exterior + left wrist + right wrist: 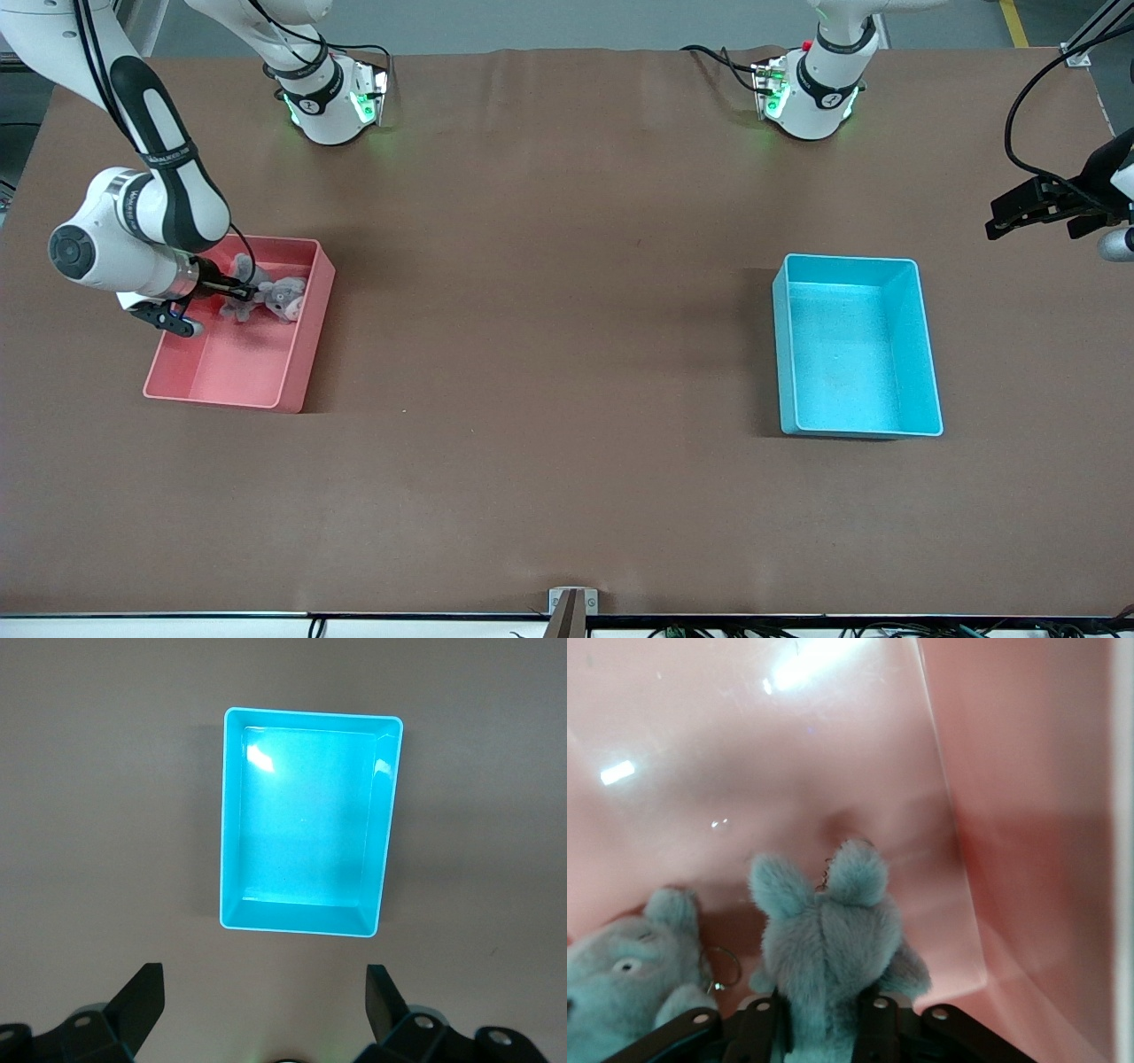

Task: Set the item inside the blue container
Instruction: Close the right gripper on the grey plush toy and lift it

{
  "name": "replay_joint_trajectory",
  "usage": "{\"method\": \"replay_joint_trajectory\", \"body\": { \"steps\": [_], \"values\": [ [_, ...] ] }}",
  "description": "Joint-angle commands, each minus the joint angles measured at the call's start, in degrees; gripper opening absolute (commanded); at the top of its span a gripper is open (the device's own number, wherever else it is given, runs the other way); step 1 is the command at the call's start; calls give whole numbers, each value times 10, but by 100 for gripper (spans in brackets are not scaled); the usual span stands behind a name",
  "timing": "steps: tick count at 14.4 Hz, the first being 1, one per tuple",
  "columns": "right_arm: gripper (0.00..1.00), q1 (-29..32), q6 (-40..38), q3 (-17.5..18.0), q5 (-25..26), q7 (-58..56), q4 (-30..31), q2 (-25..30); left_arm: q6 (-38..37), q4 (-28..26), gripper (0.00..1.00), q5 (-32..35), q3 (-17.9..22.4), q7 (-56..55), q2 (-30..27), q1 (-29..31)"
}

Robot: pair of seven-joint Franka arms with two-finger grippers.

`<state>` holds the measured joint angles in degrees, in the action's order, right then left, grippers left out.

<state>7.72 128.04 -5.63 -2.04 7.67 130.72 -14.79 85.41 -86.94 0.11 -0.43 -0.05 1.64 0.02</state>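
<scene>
I read no labels. My right gripper [232,290] pinches 1 grey plush toy [831,943] in the pink bin [306,354], a second plush [625,979] beside it. The left gripper [266,1001] hangs wide open above the table by the blue container [926,372], at the left arm's end.

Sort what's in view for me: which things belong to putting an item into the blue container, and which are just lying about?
Part of the job:
- blue container, nothing in it
- grey plush toy, clamped by the right gripper inside the pink bin
- left gripper, open, waiting at the left arm's end of the table

Just lying about:
- second grey plush toy, loose in the pink bin
</scene>
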Motion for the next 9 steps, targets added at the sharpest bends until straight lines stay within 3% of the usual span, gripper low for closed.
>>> {"method": "replay_joint_trajectory", "body": {
  "steps": [1,6,9],
  "values": [
    [6,5,-103,6,-7,6,-86,-5,1,3,100,-2,-1,4,-4,2],
    [3,-10,-233,7,-5,16,-200,-5,1,4,100,-1,-2,3,-4,0],
    [3,-60,-310,7,-5,109,-258,-5,2,4,100,0,-2,7,-3,2]
  ]
}}
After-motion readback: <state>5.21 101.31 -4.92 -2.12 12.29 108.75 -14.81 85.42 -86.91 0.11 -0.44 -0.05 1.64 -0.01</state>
